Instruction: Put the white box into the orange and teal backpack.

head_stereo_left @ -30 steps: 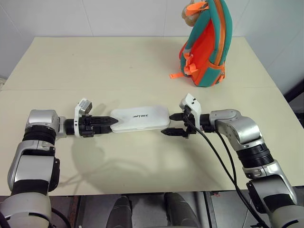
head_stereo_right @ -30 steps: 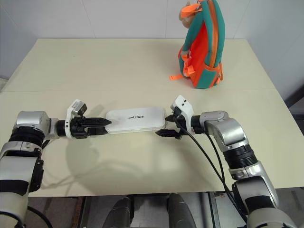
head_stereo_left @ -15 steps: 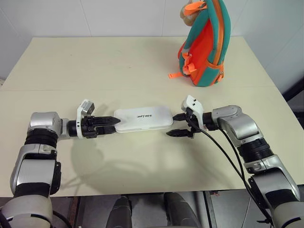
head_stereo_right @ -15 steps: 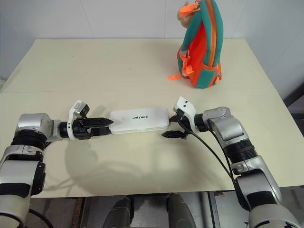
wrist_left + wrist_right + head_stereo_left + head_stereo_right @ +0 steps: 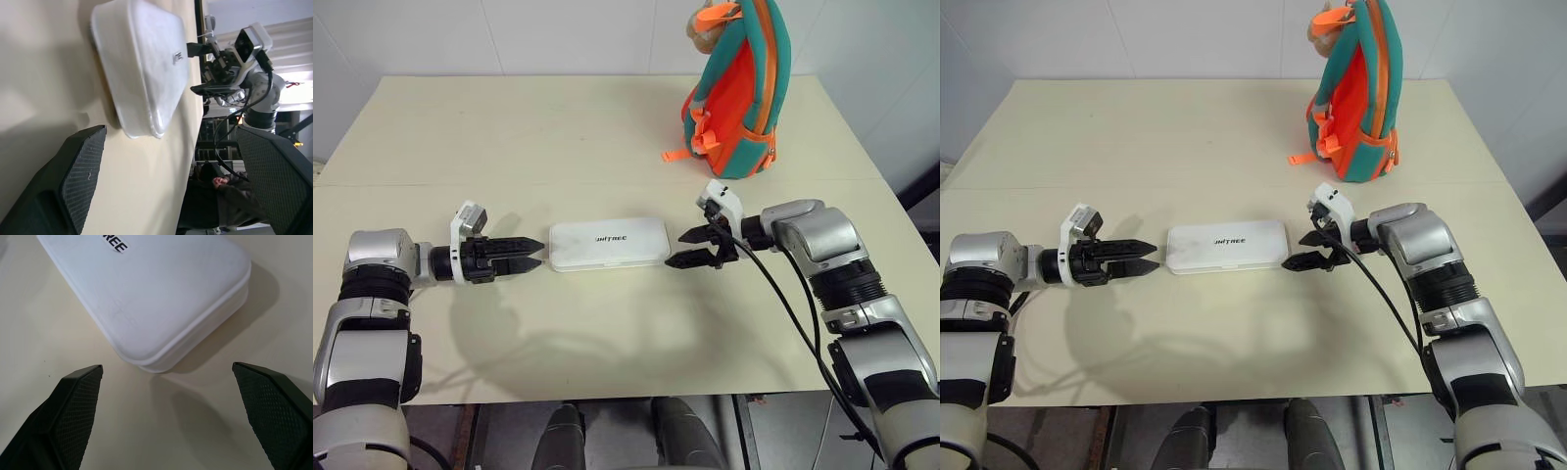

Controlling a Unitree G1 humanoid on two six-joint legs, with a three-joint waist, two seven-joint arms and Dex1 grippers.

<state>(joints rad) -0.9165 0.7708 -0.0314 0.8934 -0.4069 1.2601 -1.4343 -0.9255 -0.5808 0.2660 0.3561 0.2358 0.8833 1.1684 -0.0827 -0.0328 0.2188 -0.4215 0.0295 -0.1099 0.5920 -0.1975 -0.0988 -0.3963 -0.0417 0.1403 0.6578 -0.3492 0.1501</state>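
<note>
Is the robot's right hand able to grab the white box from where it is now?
Probably yes. The right gripper is open and points at the near end of the white box, with only bare table between them and nothing in the way.

— How is the light?
— Bright and even from overhead; the pale cream table top [image 5: 607, 127] shows no glare.
— Shadows?
— Soft grey ones lie on the table under both arms, and a narrow one hugs the flat white rounded box [image 5: 161, 298].
— Sharpness?
— Head views crisp; in the left wrist view, the background is overexposed.
</note>
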